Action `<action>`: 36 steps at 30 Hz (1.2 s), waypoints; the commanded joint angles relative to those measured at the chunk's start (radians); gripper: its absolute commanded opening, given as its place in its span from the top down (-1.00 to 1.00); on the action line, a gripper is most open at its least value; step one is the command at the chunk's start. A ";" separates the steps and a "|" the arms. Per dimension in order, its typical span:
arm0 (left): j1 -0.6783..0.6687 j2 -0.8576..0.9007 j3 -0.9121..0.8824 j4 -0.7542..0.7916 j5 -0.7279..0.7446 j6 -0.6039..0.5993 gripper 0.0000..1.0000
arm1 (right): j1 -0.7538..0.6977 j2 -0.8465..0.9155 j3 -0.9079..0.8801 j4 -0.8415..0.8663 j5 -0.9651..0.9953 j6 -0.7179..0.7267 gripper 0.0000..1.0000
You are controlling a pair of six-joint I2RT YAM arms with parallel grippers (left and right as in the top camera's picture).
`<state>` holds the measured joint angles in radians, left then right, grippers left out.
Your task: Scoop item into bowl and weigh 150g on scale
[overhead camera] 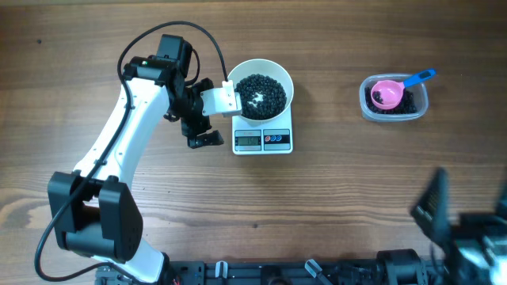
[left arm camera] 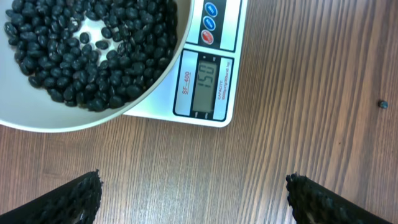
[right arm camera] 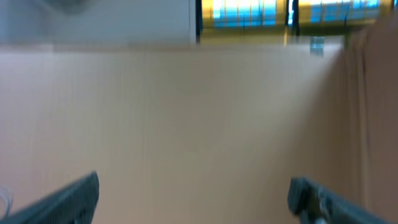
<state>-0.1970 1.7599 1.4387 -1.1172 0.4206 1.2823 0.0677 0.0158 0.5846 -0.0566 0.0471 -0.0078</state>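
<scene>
The white bowl (overhead camera: 279, 77) stands on the white scale (overhead camera: 279, 143) and holds a heap of black beans (overhead camera: 263, 95). In the left wrist view the bowl (left arm camera: 37, 118), its beans (left arm camera: 93, 56) and the scale's display (left arm camera: 208, 86), which reads 150, fill the top. My left gripper (overhead camera: 202, 138) hovers just left of the scale, open and empty (left arm camera: 196, 199), over bare wood. My right gripper (right arm camera: 194, 199) is open and empty, facing a blurred wall; its arm (overhead camera: 467, 237) sits at the bottom right corner.
A clear plastic tub (overhead camera: 368, 108) at the right holds more beans and a pink scoop (overhead camera: 388, 93) with a blue handle. One stray bean (left arm camera: 384, 104) lies on the wood near the scale. The table is brown wood.
</scene>
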 commanded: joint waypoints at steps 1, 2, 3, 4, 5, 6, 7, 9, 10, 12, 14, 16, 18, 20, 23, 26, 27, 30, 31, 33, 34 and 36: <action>0.003 0.004 -0.006 0.000 0.024 0.019 -1.00 | 0.019 -0.011 -0.247 0.248 -0.019 -0.023 -1.00; 0.003 0.004 -0.006 0.000 0.024 0.019 -1.00 | 0.024 -0.011 -0.314 0.342 -0.019 -0.027 -0.99; 0.003 0.004 -0.006 0.000 0.024 0.019 -1.00 | 0.027 -0.011 -0.388 0.450 -0.019 -0.033 -0.99; 0.003 0.004 -0.006 0.000 0.024 0.019 -1.00 | 0.029 -0.011 -0.439 0.528 -0.020 -0.040 -0.99; 0.003 0.004 -0.006 0.000 0.024 0.019 -1.00 | 0.031 -0.011 -0.491 0.607 -0.020 -0.044 -0.99; 0.003 0.004 -0.006 0.000 0.024 0.019 -1.00 | 0.031 -0.011 -0.540 0.676 -0.020 -0.043 -1.00; 0.003 0.004 -0.006 0.000 0.024 0.019 -1.00 | 0.031 -0.011 -0.574 0.721 -0.019 -0.043 -1.00; 0.003 0.004 -0.006 0.000 0.024 0.019 -1.00 | 0.031 -0.012 -0.579 0.689 -0.023 -0.043 -1.00; 0.003 0.004 -0.006 0.000 0.024 0.019 -1.00 | 0.031 -0.012 -0.579 0.676 -0.023 -0.042 -0.99; 0.003 0.004 -0.006 0.000 0.024 0.019 -1.00 | 0.031 -0.012 -0.579 0.644 -0.023 -0.042 -1.00; 0.003 0.004 -0.006 0.000 0.024 0.019 -1.00 | 0.031 -0.012 -0.579 0.573 -0.023 -0.042 -1.00; 0.003 0.004 -0.006 0.000 0.024 0.019 -1.00 | 0.031 -0.012 -0.579 0.487 -0.023 -0.042 -1.00; 0.003 0.004 -0.006 0.000 0.024 0.019 -1.00 | 0.031 -0.012 -0.579 0.416 -0.023 -0.042 -1.00; 0.003 0.004 -0.006 0.000 0.024 0.019 -1.00 | 0.031 -0.012 -0.579 0.315 -0.023 -0.042 -1.00; 0.003 0.004 -0.006 0.000 0.024 0.019 -1.00 | 0.031 -0.012 -0.579 0.118 -0.023 -0.042 -1.00; 0.003 0.004 -0.006 0.000 0.024 0.019 -0.99 | 0.031 -0.013 -0.579 0.078 -0.045 -0.042 -1.00; 0.003 0.004 -0.006 0.000 0.024 0.019 -1.00 | 0.031 -0.013 -0.579 0.061 -0.046 -0.043 -0.99; 0.003 0.004 -0.006 0.000 0.024 0.019 -1.00 | 0.031 -0.013 -0.579 0.063 -0.045 -0.043 -1.00; 0.003 0.004 -0.006 0.000 0.024 0.019 -1.00 | 0.031 -0.013 -0.579 0.063 -0.046 -0.043 -1.00; 0.003 0.004 -0.006 0.000 0.024 0.019 -1.00 | 0.031 -0.013 -0.579 0.063 -0.046 -0.043 -0.99; 0.003 0.004 -0.006 0.000 0.024 0.019 -1.00 | 0.031 -0.013 -0.579 0.063 -0.046 -0.043 -1.00; 0.003 0.004 -0.006 0.000 0.023 0.019 -1.00 | 0.031 -0.012 -0.579 0.063 -0.046 -0.044 -1.00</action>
<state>-0.1970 1.7599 1.4387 -1.1172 0.4206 1.2823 0.0959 0.0135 0.0063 0.0036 0.0219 -0.0330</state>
